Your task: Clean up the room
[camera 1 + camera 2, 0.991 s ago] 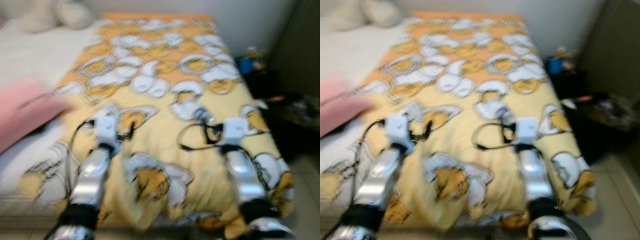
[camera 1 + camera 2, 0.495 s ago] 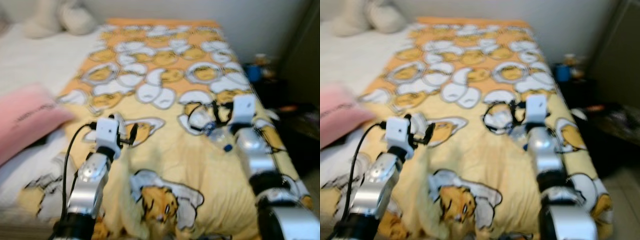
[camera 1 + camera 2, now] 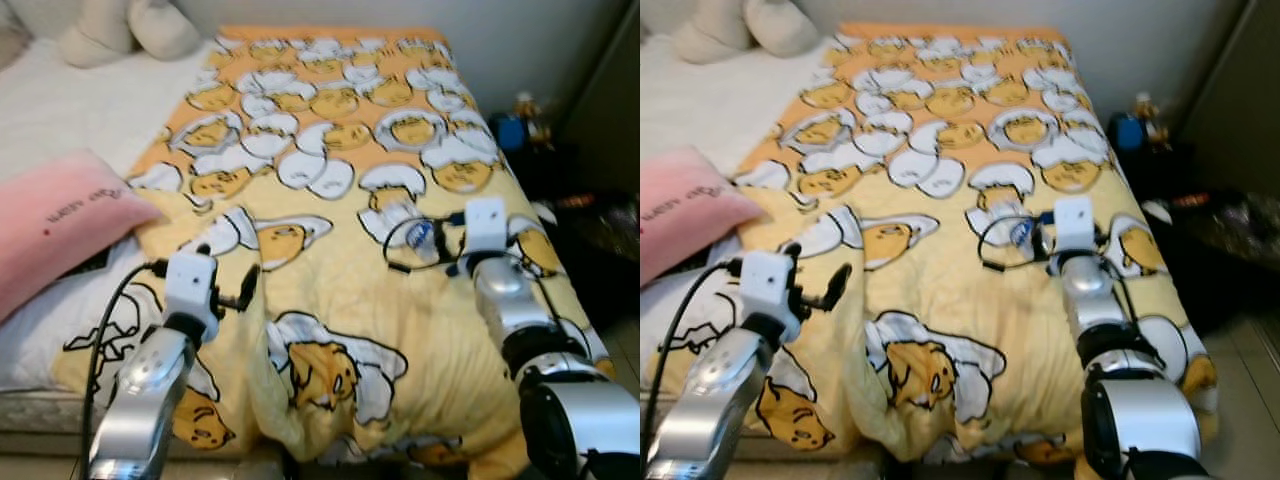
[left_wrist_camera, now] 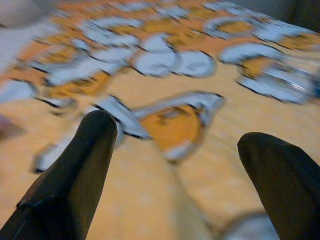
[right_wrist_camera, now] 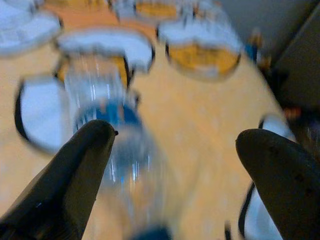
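Note:
A clear plastic bottle (image 3: 420, 237) with a blue label lies on its side on the yellow egg-print blanket (image 3: 330, 150), right of the bed's middle. My right gripper (image 5: 177, 137) is open just in front of it; in the right wrist view the bottle (image 5: 112, 117) lies close by one finger (image 5: 80, 170), between the two. The right wrist (image 3: 485, 225) hovers just right of the bottle. My left gripper (image 4: 177, 132) is open over the blanket's near left part, holding nothing; one of its fingers (image 3: 248, 285) shows beside the wrist.
A pink pillow (image 3: 60, 225) lies on the white sheet (image 3: 70, 100) at the left. White pillows (image 3: 130, 25) sit at the bed's head. Right of the bed stands dark furniture (image 3: 600, 220) with a blue object (image 3: 510, 130) and clutter.
The whole view has shifted and sharpened with my own motion. My right arm has reached further over the blanket to the bottle. The left arm sits nearer the bed's front edge.

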Robot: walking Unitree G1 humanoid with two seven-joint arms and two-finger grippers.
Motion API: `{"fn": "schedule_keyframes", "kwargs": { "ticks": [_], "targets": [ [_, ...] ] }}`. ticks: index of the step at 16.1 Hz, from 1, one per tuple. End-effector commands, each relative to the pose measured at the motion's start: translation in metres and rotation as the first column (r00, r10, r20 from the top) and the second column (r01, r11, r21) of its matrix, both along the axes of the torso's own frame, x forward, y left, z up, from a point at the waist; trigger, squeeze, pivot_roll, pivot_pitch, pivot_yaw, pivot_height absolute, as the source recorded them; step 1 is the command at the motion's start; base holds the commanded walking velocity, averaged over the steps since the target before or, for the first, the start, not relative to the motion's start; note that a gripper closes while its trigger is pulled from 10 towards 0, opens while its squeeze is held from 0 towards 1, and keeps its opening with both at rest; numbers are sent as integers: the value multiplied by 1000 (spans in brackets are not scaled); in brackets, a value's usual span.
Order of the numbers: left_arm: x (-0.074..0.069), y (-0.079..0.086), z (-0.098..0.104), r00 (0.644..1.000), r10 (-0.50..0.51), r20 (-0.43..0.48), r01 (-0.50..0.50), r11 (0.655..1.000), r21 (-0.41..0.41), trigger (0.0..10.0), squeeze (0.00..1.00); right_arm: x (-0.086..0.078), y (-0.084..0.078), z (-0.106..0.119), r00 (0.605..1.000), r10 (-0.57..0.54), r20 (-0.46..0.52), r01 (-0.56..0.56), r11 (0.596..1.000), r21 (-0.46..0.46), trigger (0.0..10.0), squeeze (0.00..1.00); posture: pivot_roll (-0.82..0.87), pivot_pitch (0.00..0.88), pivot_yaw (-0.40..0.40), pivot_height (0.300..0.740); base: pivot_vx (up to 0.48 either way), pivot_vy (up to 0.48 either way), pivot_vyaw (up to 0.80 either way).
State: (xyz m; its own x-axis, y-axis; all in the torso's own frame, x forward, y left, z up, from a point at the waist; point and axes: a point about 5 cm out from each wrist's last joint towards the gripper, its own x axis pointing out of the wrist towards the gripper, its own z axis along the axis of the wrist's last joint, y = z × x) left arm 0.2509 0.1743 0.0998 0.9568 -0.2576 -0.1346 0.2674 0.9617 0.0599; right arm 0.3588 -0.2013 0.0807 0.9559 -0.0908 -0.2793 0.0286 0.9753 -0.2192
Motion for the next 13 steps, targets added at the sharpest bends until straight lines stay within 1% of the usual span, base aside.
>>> {"fn": "schedule_keyframes", "kwargs": {
  "ticks": [1,2,4,6,7,9,10,11,13],
  "targets": [
    [-5,-7,5,998,-71,-2,71,997,6,10000,0,2,3,0,1000,7,-20,-7,1000,-4,10000,0,209,140,67,725,0,0,0],
    [-9,-11,8,995,-98,3,98,995,26,10000,0,1,3,-2,999,5,-31,-5,1000,1,10000,0,226,149,68,725,0,0,0],
    [-16,-11,12,995,-103,-2,103,994,27,10000,0,1,3,-3,999,20,-51,-21,1000,-14,10000,0,252,164,69,725,0,0,0],
    [-27,-5,12,996,-81,-36,82,996,39,10000,0,4,11,-2,996,62,-71,-63,998,-13,10000,0,285,183,70,725,0,0,0],
    [-31,-3,13,996,-74,-49,76,996,39,10000,0,3,15,-5,992,78,-97,-80,997,-17,10000,0,293,189,69,725,0,0,0],
    [-38,0,14,996,-59,-66,62,997,46,10000,0,3,28,-8,985,128,-116,-127,992,17,10000,0,308,200,69,725,0,0,0],
    [-39,0,15,996,-57,-67,60,997,45,10000,0,3,30,-9,984,133,-117,-132,991,21,10000,0,309,204,69,725,0,0,0],
    [-40,-1,15,996,-56,-69,59,997,43,10000,0,4,32,-7,983,147,-106,-147,989,6,0,0,307,209,71,725,0,0,0],
    [-43,-4,16,995,-66,-76,69,997,34,10000,0,5,32,-5,985,146,-92,-148,989,-21,0,0,304,214,72,725,0,0,0]
  ]
}}
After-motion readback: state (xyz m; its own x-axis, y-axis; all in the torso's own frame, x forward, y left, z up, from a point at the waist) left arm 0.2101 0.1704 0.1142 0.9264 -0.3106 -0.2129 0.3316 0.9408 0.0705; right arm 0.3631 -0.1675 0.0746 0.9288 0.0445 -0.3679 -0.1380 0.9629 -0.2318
